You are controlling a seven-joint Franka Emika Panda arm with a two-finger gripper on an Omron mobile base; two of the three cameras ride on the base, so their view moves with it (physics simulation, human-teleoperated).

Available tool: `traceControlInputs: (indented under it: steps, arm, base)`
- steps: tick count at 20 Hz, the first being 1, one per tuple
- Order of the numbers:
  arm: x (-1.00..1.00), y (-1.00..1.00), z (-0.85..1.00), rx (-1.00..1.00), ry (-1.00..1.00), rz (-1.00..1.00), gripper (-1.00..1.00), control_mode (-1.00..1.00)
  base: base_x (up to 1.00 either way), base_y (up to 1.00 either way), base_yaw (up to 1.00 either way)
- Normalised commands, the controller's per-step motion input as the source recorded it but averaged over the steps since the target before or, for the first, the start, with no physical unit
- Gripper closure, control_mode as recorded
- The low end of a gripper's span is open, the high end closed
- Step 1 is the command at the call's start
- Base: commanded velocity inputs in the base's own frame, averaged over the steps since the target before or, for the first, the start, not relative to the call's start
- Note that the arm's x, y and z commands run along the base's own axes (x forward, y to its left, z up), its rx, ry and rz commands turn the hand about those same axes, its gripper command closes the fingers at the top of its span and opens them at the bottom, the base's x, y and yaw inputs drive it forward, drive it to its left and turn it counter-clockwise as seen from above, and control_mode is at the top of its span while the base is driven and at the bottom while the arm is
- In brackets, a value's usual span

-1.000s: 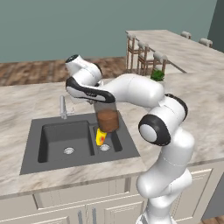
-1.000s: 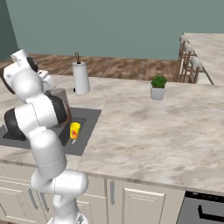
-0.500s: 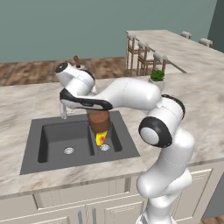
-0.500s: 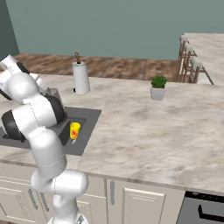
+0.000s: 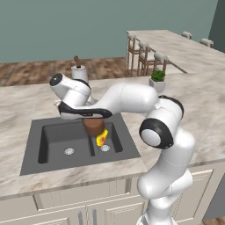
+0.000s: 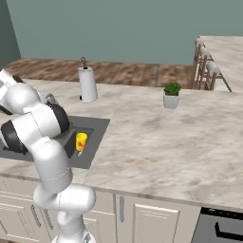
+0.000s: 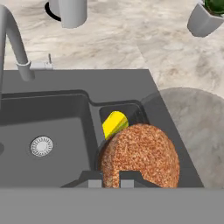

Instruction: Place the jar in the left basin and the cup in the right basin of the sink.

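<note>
I've got the gripper (image 7: 110, 183) clamped on the jar (image 7: 140, 155), lower centre of the hand view, above the right basin (image 7: 135, 111) where the cup (image 7: 114, 124) sits; next I'd carry it over the left basin (image 7: 48, 127) and let go

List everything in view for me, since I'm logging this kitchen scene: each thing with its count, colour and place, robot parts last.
sink: one, dark grey, set in the marble counter.
left basin: one, wider, round silver drain, nothing in it.
right basin: one, narrower, holds the cup.
cup: one, yellow with a red mark, in the right basin.
jar: one, brown, held above the divider between the basins.
tap: one, silver, at the sink's back rim.
paper-towel roll: one, white, on the counter behind the sink.
potted plant: one, green in a white pot, on the counter.
stools: brown, by the far counter.
gripper: one, shut on the jar.
</note>
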Motion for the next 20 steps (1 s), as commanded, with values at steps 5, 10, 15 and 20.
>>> traceControlInputs:
  steps: [5,10,15,20]
  arm:
    - [0.0,0.26,-0.29,0.06,-0.05,0.0,1.0,-1.0]
    - [0.0,0.27,-0.31,0.06,-0.01,0.0,1.0,-1.0]
    - [0.01,0.26,-0.37,0.02,0.0,0.0,1.0,-1.0]
    - [0.01,0.23,-0.32,0.0,0.0,0.0,1.0,-1.0]
  base:
    - [0.0,0.0,0.0]
    - [0.0,0.0,0.0]
    - [0.0,0.0,0.0]
    - [0.0,0.0,0.0]
